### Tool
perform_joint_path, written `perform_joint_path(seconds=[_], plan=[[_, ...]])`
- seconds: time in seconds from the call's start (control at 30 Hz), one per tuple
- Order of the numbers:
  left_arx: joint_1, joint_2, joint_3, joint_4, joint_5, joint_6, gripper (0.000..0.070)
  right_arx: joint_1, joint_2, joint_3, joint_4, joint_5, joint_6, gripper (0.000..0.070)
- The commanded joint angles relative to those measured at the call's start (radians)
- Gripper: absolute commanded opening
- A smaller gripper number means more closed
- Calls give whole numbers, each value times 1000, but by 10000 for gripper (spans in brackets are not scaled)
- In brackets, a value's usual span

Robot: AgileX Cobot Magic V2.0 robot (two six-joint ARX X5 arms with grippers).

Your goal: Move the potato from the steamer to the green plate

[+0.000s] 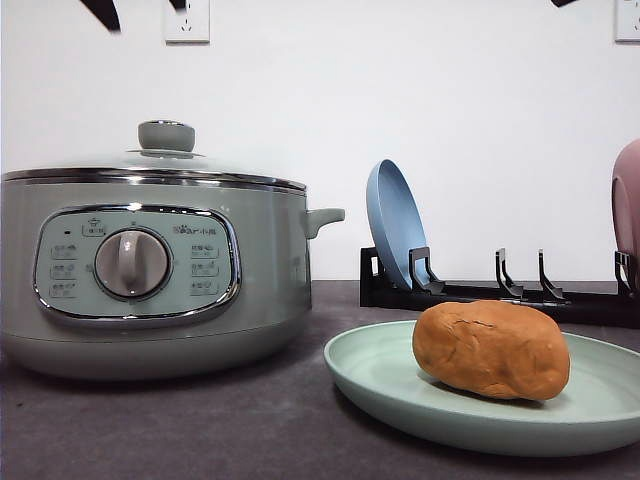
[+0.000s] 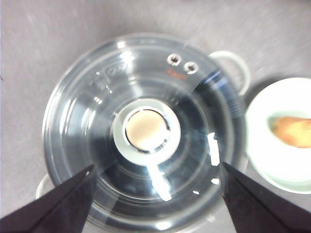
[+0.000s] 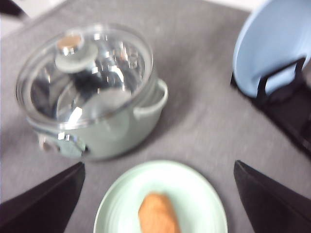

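Note:
The orange-brown potato [image 1: 490, 350] lies on the pale green plate [image 1: 372, 372], right of the steamer [image 1: 150, 270]. The steamer's glass lid with its knob [image 1: 166, 135] is on. My left gripper [image 2: 156, 166] hangs open high above the lid [image 2: 87, 121], its dark fingers either side of the knob [image 2: 146, 130]; the plate [image 2: 267, 160] and potato [image 2: 294, 131] show beside the pot. My right gripper [image 3: 159, 164] is open above the table, toward the plate's [image 3: 197, 194] side away from the steamer, with the potato [image 3: 158, 213] below it. Neither holds anything.
A black dish rack [image 1: 500, 292] stands behind the green plate, holding a blue plate [image 1: 392, 225] upright; a pink plate [image 1: 627, 200] leans at its right end. The steamer's side handle [image 1: 325, 217] points toward the rack. Dark grey cloth covers the table [image 1: 200, 420].

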Motion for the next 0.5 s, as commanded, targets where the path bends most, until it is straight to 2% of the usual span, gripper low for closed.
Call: perform_joint_path(seconds=[0.0,0.23,0.47], plan=[[-7,-32,23,-2,34,-2,514,5,6,20,-16,-7,20,619],[-7,-145,23,-56,154,-2,510,5,6,20,-135,-103,38,618],[-8,-189,23,-102,233,-2,505,5,6,20,-236,-154,41,618]])
